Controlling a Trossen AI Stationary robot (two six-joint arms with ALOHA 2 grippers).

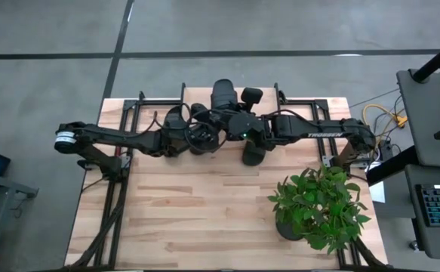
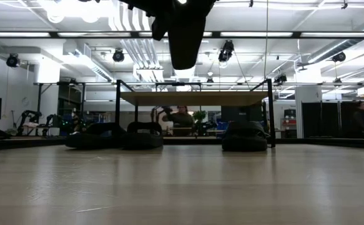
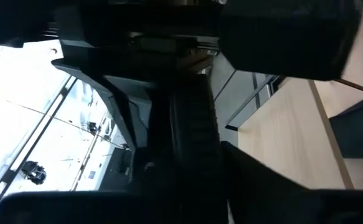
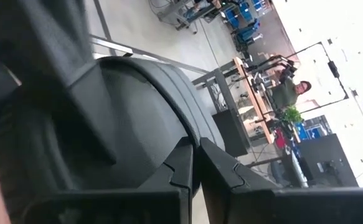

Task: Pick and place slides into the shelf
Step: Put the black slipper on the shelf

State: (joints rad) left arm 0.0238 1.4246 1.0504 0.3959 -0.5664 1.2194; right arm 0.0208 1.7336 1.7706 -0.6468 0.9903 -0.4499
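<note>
One black slide point(image 2: 185, 34) hangs high above the table between my two grippers, which meet over the table's middle. My left gripper point(image 1: 208, 136) comes from the left and is shut on it. My right gripper point(image 1: 233, 130) comes from the right, tipped slightly down, and is shut on it too. The shelf point(image 2: 194, 98), a light wood board on a thin black frame, stands at the far side. Three more slides rest on the table in front of the board, two at the left point(image 2: 97, 135) point(image 2: 144, 135) and one at the right point(image 2: 245, 136). My left gripper has the slide's ribbed sole point(image 3: 193, 124) between its two fingers point(image 3: 128, 134), which come at it level from the table's left. The slide is lifted clear of the table. My right gripper pinches a thin edge of the slide point(image 4: 182, 148) between its nearly touching fingertips point(image 4: 172, 180), coming from the table's right and slanting a little downward. Which part of the slide that edge belongs to I cannot tell. The slide's curved body point(image 4: 125, 106) rises beyond the fingers.
A potted plant point(image 1: 318, 204) stands at the table's near right. Bare wood tabletop point(image 1: 197, 219) spreads across the near half. A desk with a keyboard point(image 1: 438, 204) stands off the right edge. A person point(image 4: 287, 93) sits in the room beyond.
</note>
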